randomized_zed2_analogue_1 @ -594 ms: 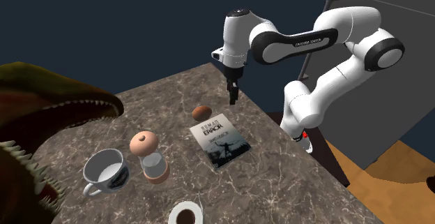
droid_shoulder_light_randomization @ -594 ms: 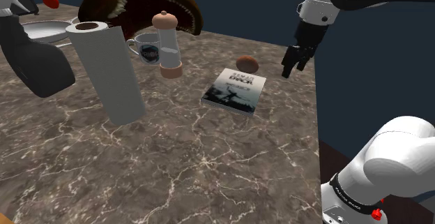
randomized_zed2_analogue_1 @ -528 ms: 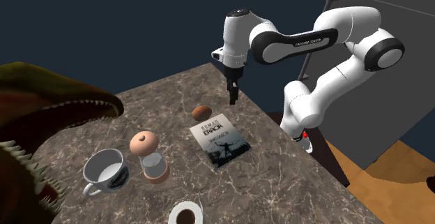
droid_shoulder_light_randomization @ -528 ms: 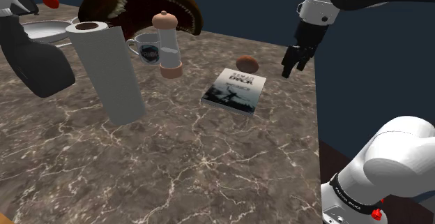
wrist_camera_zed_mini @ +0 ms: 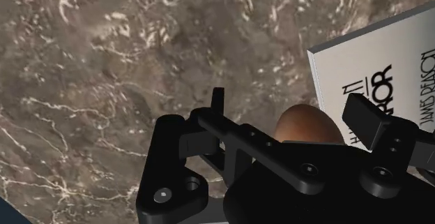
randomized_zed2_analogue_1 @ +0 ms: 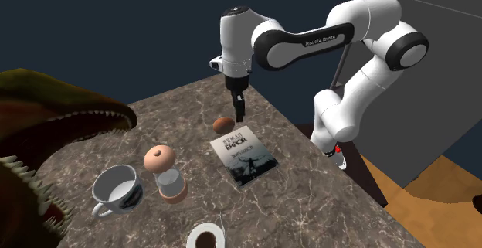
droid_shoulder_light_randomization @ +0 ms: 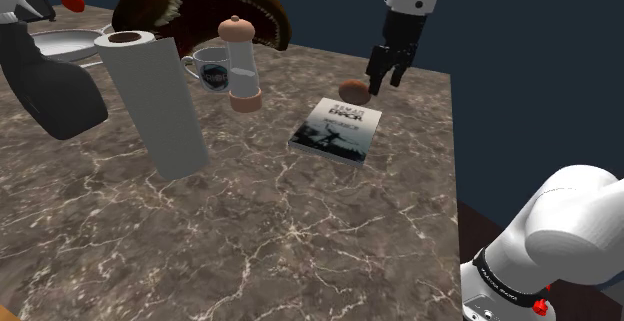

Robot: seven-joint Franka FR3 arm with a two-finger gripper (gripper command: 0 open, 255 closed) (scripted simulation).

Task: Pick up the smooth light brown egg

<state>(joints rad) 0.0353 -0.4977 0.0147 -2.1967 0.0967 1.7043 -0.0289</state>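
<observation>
Since the earlier frames the arm has swung across from the table's edge, and the gripper (droid_shoulder_light_randomization: 383, 77) now hangs close by the brown egg (droid_shoulder_light_randomization: 355, 91), just off its side toward the shoulder view's right. From the second exterior view the gripper (randomized_zed2_analogue_1: 239, 113) points straight down, with the egg (randomized_zed2_analogue_1: 223, 123) just to its left. Whether a finger touches the egg cannot be told from either outside view.

Looking along the hand, the two black fingers (wrist_camera_zed_mini: 365, 116) stand spread apart, clasping nothing. The egg (wrist_camera_zed_mini: 307, 123) shows in the gap between them, nearer the finger on the book's side, and its lower part is hidden behind the gripper's body.

The egg rests on the brown marble tabletop (droid_shoulder_light_randomization: 300, 219), just beside the far end of a paperback book (droid_shoulder_light_randomization: 337, 129) that lies flat with its cover up. The book's white spine edge and black lettering (wrist_camera_zed_mini: 376, 69) sit right next to the egg in the wrist view.

Farther along the table stand a pepper mill (droid_shoulder_light_randomization: 240, 64) with a rounded tan top and a white mug (droid_shoulder_light_randomization: 212, 69) just behind it. A tall paper towel roll (droid_shoulder_light_randomization: 155, 104) stands upright, well apart from the egg. A dinosaur figure (droid_shoulder_light_randomization: 200, 4) looms at the table's far side, its open jaws (randomized_zed2_analogue_1: 46, 130) large in the second exterior view.
</observation>
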